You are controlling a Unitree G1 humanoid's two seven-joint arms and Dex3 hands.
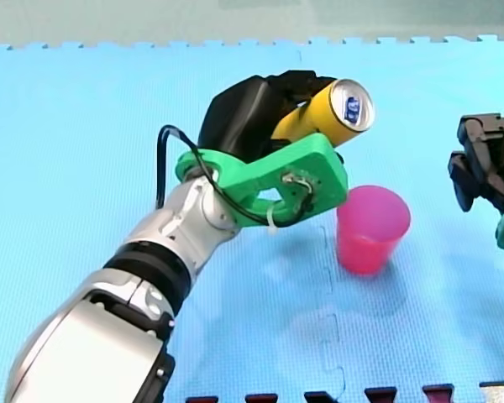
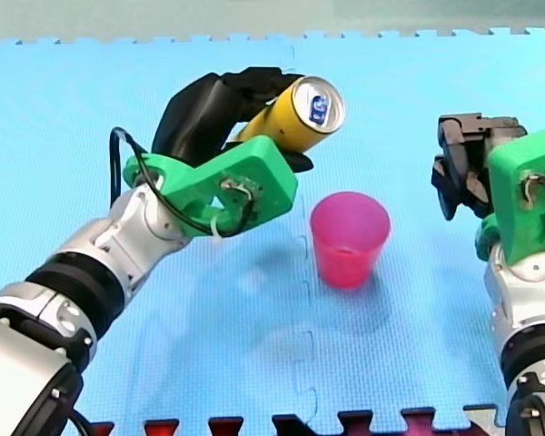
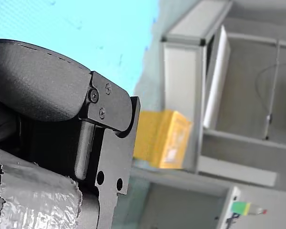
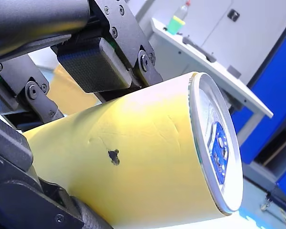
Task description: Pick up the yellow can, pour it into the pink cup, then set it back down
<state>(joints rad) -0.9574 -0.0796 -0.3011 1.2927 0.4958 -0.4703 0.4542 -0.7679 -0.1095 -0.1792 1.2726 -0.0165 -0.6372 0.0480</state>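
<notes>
Your left arm (image 2: 82,263) comes in from the near left over the blue foam mat (image 2: 73,118), a green bracket (image 2: 222,186) at its wrist. Your left hand (image 2: 222,104) is raised off the mat with its black fingers (image 2: 254,82) clamped around the yellow can (image 2: 295,113). The can is held in the air, tipped well over towards its side, its silver top with the blue tab turned to the right and set a little higher than its base. In the second wrist view the same can (image 4: 133,162) lies across the hand, a ribbed black finger pad (image 4: 93,64) pressed on its wall and a small dark mark on the yellow side. Just right of the can and lower in the head views, the pink cup (image 2: 348,238) stands upright on the mat beside a seam between tiles, apart from both the can and the hand. At the far right edge of the scene, well apart from the cup, your right hand (image 2: 463,163) is held above the mat on its own green bracket and holds nothing.
</notes>
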